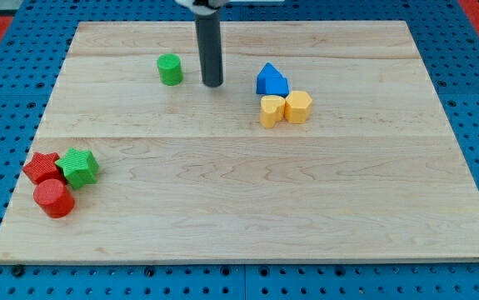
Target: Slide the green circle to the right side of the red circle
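Wooden tabletop: my tip, no gripper to open or close, should circle behind upper-left green circle, steering toward lower-left red circle.

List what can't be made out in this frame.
- Arm above my tip: cut off by the view's top edge.
- Red star: partly covered by the red circle and green star.
- Blue block: lower part hidden behind the two yellow blocks; shape unclear.
- Gap between tip and green circle: visible, but depth offset can't be judged from one view.
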